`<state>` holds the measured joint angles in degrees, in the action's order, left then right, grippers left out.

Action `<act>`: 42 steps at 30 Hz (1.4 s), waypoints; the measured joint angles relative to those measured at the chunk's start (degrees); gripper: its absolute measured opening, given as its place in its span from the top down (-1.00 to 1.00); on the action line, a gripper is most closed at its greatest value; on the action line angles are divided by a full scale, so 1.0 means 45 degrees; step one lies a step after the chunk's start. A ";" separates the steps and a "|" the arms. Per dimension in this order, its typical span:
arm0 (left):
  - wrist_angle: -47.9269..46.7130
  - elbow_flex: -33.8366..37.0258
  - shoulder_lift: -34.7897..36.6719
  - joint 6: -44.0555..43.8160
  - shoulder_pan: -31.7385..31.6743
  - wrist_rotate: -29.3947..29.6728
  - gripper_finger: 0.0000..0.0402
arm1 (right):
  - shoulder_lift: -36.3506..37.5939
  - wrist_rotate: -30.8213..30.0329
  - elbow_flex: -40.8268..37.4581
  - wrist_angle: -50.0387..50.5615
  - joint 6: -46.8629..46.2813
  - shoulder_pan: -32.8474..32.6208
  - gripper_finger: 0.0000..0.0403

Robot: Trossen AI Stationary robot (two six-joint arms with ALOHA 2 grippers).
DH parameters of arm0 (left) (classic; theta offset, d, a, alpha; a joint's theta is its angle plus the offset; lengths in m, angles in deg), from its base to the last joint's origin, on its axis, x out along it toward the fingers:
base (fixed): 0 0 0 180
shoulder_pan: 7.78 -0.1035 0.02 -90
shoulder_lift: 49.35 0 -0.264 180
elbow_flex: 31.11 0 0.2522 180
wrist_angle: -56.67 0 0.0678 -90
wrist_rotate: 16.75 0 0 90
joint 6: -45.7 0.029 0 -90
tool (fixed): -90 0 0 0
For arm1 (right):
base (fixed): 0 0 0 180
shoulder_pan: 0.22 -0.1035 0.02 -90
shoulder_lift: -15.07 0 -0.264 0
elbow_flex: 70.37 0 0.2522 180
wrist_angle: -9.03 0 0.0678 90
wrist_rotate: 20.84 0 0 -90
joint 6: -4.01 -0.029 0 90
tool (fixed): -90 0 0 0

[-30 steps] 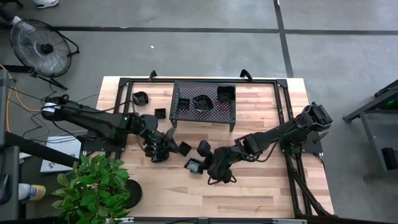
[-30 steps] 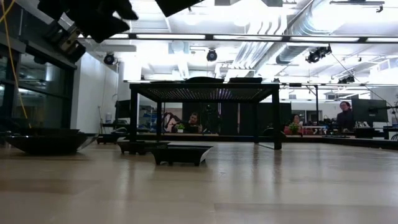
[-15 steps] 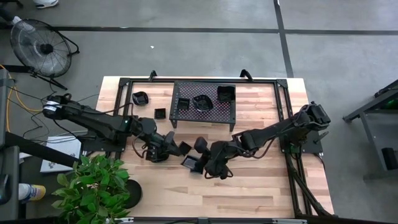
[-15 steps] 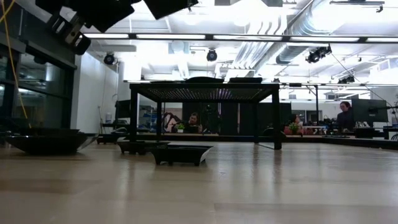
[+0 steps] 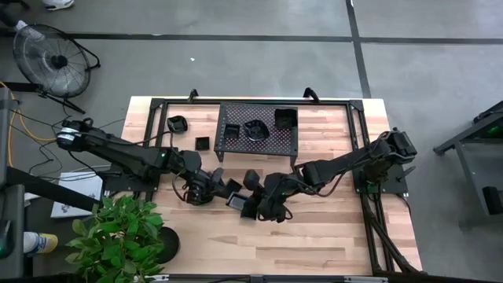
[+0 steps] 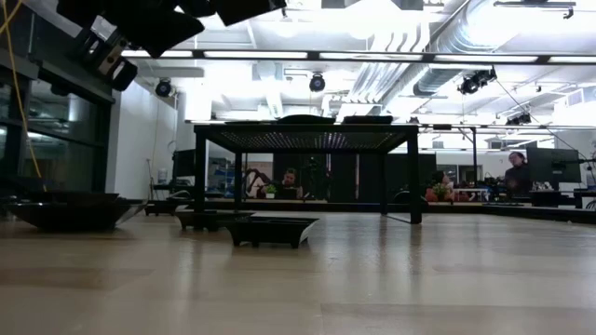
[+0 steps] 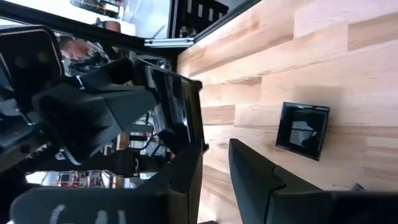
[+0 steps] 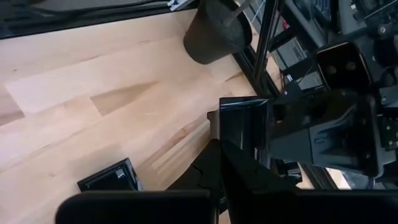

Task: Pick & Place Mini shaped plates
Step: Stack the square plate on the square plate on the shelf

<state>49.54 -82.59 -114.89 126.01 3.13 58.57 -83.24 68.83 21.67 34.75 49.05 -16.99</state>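
Just in front of the rack (image 5: 258,149): right claw (image 8: 231,163) pinches a square plate (image 8: 242,124) by its rim, presenting it upright (handover?). Left claw (image 7: 217,168) faces it, grip unclear.

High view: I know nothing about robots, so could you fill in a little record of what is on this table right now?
Place: wooden table with a mesh rack
Arms: both reach to mid-table
Right gripper: shut, seemingly on an upright plate
Left gripper: close beside that plate
On the rack: three plates
Loose on the table: more plates, two left of the rack
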 joint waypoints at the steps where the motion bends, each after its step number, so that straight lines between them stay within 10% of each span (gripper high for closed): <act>1: -0.0046 0.0000 -0.0023 0.0000 0.0000 0.0004 0.62 | 0.0000 0.0013 -0.0004 0.0007 0.0001 0.0020 1.00; 42: 0.0165 0.0005 -0.0018 -0.0607 -0.0005 -0.0363 1.00 | 0.0000 -0.0089 -0.0002 -0.0252 0.0005 0.0149 1.00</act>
<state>50.29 -82.56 -114.97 123.28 3.11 56.94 -83.24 68.43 21.66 33.62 49.07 -16.32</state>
